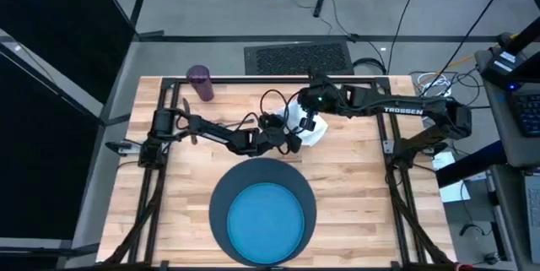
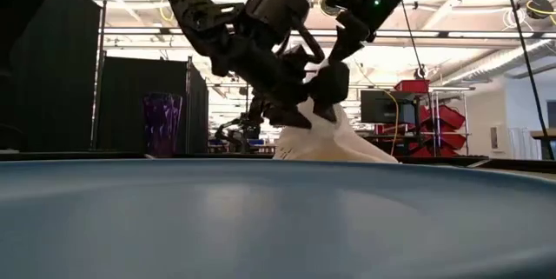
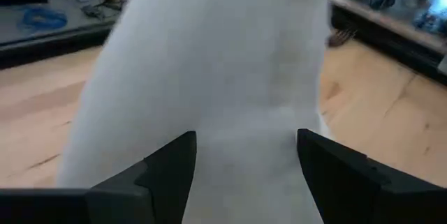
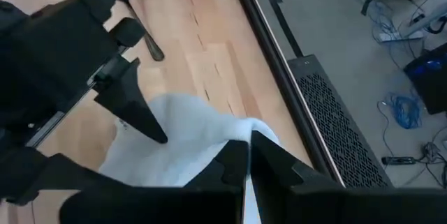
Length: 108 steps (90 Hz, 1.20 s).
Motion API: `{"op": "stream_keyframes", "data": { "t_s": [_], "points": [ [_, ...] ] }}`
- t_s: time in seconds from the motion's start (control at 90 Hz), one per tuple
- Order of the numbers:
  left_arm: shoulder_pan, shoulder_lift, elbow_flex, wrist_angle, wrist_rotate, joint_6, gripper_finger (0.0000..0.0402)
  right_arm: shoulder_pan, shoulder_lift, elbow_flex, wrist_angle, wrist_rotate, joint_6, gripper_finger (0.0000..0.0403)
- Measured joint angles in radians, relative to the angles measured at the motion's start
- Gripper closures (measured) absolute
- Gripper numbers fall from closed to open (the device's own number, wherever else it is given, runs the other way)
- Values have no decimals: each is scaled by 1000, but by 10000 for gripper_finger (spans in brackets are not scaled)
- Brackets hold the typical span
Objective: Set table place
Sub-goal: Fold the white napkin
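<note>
While pinched at its upper edge, rises as a white peak from the worktop, with the lower folds resting on the wood: the napkin. Placed at the far middle of the worktop, just behind the mat and not touching it.

Clamped on the top of the cloth from the right side: the right claw, fingers pressed together with white fabric caught between them, as shown clearly in the right wrist view.

Reaching in from the left side, low over the wood: the left claw, fingers spread apart, one on each side of the raised napkin. Not closed on the cloth; in the left wrist view much white fabric between and beyond the two dark fingers. Both claws very close together at the napkin, almost touching.

On the near middle of the worktop, the dark round mat, with the bright blue plate lying centred on it.

At the far left corner, upright and well apart from the rest, the small purple cup.

Near the base of the left arm, a metal utensil flat on the wood; impossible to tell which kind.
</note>
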State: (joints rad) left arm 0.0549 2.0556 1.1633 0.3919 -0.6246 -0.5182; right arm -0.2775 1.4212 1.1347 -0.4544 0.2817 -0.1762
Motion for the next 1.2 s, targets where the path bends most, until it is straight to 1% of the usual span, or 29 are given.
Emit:
{"op": "stream_keyframes", "data": {
  "t_s": [0.111,0.189,0.311,0.4,0.633,0.767,0.956,1.2],
  "points": [
    [3,2,1,-13,-1,0,172,0,0,0,-2,-1,-6,403],
    [4,2,3,-14,6,6,181,0,0,0,-1,0,-9,403],
    [-4,2,3,-5,11,72,202,-13,0,0,-3,1,-19,403],
    [-27,-16,3,0,13,131,208,-33,0,0,-11,1,-20,403],
    [-110,-29,3,-17,19,239,210,-75,0,0,-19,0,-26,403],
    [-140,-30,3,-74,15,247,210,-82,0,0,-23,0,-30,403],
    [-145,-30,3,-193,-34,318,210,-81,0,0,-25,0,-30,403],
    [-128,-26,3,-191,-34,478,210,-81,0,0,-28,0,-30,403]
  ]
}}
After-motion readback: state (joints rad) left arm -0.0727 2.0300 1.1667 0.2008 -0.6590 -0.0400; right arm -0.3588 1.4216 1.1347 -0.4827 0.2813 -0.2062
